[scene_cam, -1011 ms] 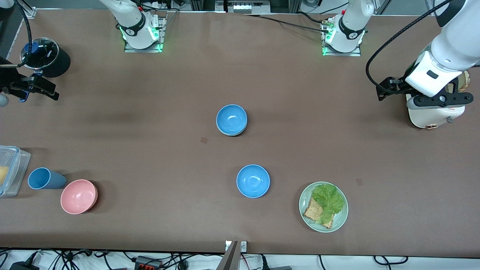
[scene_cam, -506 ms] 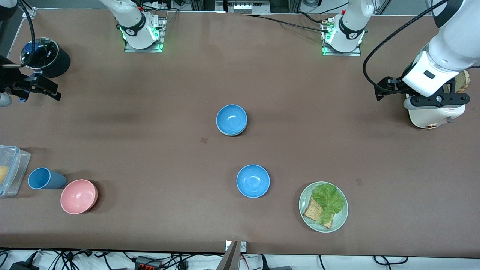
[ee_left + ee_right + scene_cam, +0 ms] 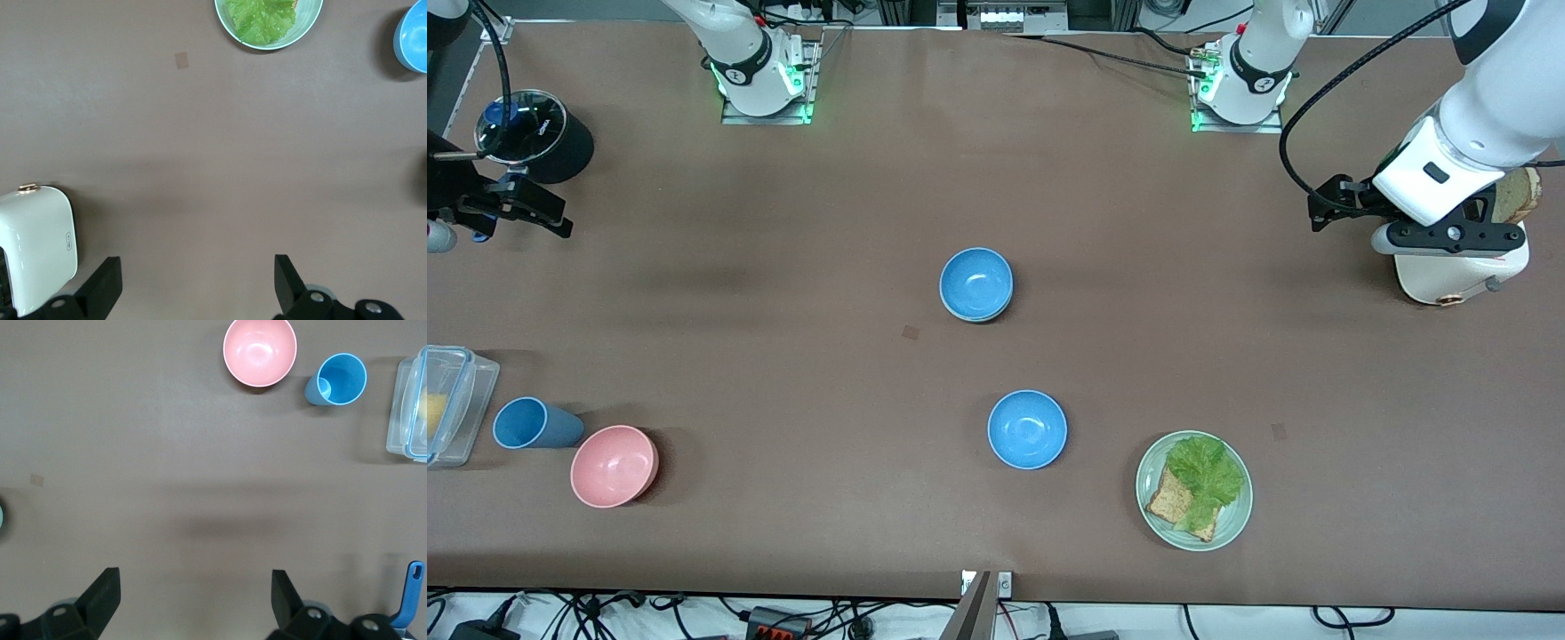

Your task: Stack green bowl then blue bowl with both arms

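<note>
Blue bowl (image 3: 976, 284) mid-table, sits stacked in green bowl, only a sliver of rim showing beneath. Second blue bowl (image 3: 1027, 429) nearer camera, alone. Looks light, rigid, glossy-slippery, chippable; pinch rim wall. Left gripper (image 3: 193, 287) over toaster (image 3: 1458, 271), right gripper (image 3: 193, 603) over table's right-arm end: both spread, empty, waiting.

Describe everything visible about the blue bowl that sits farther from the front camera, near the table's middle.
The blue bowl is small, round, glossy and sky-blue, upright and empty, with a soft highlight inside. It sits nested in another bowl, of which only a thin pale grey-green rim shows beneath its near edge. The stack stands on the brown table, farther from the front camera than its loose twin. No gripper touches it, and nothing else is close beside it.
</note>
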Robot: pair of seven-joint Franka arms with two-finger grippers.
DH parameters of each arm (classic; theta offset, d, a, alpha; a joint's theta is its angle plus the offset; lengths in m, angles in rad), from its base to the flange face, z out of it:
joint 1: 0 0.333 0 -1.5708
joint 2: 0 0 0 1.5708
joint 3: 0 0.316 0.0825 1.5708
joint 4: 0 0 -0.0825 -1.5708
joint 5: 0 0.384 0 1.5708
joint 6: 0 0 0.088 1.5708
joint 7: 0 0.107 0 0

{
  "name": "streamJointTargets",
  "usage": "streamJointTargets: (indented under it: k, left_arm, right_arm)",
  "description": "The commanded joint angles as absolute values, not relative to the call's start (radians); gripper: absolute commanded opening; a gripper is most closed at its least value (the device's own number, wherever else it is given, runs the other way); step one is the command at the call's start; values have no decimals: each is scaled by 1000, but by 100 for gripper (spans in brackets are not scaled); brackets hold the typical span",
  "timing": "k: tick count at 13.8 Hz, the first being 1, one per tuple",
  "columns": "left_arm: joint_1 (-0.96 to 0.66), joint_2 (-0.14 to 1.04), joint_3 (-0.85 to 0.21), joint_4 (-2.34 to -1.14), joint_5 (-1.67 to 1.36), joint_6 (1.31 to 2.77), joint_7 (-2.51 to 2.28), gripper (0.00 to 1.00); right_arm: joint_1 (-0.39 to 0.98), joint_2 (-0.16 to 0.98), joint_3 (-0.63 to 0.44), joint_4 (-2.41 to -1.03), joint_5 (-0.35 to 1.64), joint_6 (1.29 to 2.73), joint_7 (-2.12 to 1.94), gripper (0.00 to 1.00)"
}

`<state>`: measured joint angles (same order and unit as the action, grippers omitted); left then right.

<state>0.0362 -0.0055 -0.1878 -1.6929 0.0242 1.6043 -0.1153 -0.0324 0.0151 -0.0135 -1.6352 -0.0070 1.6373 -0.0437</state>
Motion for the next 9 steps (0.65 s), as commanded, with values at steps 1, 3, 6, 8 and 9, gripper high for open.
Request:
streamJointTargets:
  k: [1, 3, 6, 8, 9]
  left_arm:
    - [35, -21, -181, -1704, 8, 1597, -84, 100]
    - [37, -20, -181, -1704, 6, 1597, -89, 100]
    - [38, -20, -175, -1704, -20, 1594, -100, 100]
    - [40, -20, -175, -1704, -21, 1594, -101, 100]
    - [40, -20, -175, -1704, -23, 1595, -101, 100]
  right_arm:
    - [-28, -8, -12, -1657, -21, 1640, -29, 100]
    - [-29, -8, -11, -1657, -21, 1640, -28, 100]
    - [-29, -6, -12, -1657, -21, 1640, -28, 100]
    - [-29, -8, -11, -1657, -21, 1640, -28, 100]
    - [-29, -6, -12, -1657, -21, 1640, -29, 100]
